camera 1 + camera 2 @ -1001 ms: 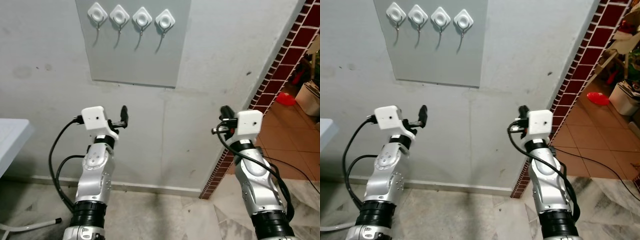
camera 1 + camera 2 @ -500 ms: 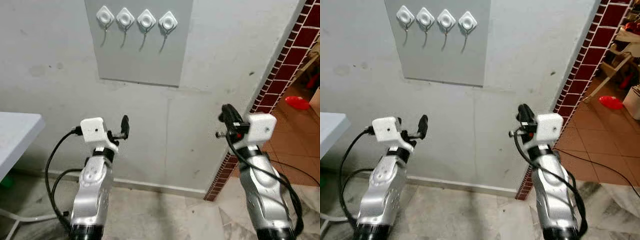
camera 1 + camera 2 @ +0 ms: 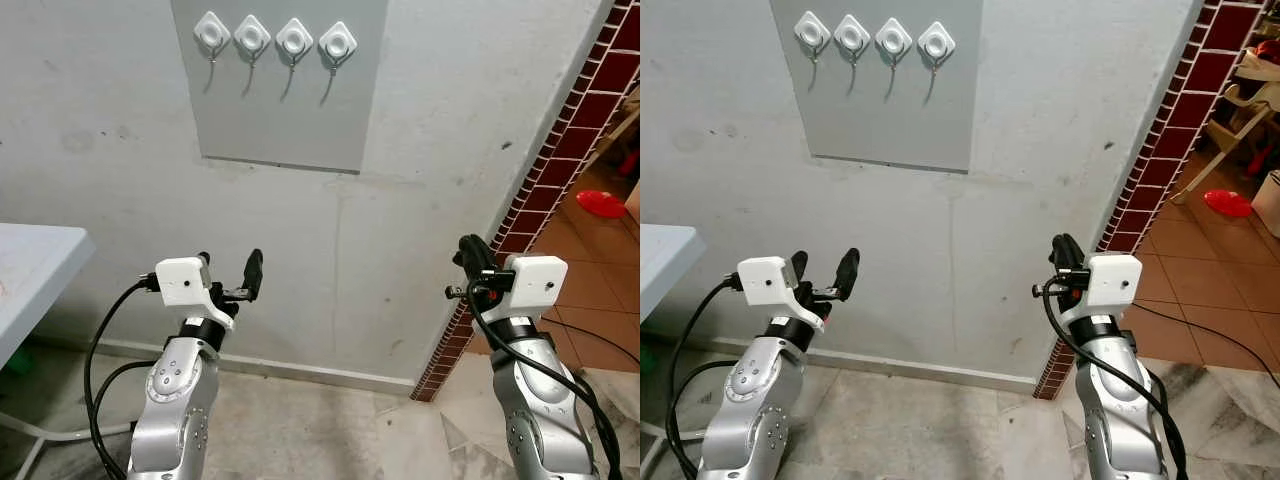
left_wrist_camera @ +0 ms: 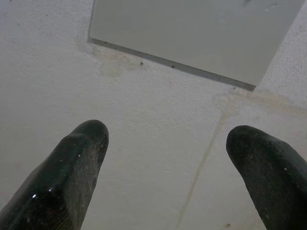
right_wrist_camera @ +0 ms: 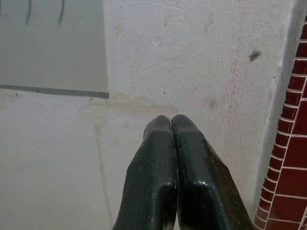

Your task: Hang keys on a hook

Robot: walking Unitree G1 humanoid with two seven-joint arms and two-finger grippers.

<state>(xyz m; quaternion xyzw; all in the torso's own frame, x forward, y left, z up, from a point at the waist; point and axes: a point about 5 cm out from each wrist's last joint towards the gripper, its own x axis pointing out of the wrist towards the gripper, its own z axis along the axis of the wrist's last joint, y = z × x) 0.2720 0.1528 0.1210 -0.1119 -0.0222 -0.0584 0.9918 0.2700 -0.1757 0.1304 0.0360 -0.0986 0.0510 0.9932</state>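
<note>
Since a moment ago, the left gripper (image 4: 163, 143) has stayed spread wide while the right gripper (image 5: 171, 125) stays pressed shut, both below the four white square wall hooks (image 3: 274, 38).

A pale grey wall (image 3: 430, 150) stands straight ahead, rough, stained and marked with a thin vertical crack. A smoother grey panel (image 3: 285, 110) is fixed flat on its upper part. At the right the wall ends in a corner edged with dark red brick (image 3: 560, 150) — beyond it lies an orange tiled floor (image 3: 600, 320) with a red object on it. Below, the floor (image 3: 320, 430) is mottled grey stone. A white counter (image 3: 30, 275) juts in at the left.
</note>
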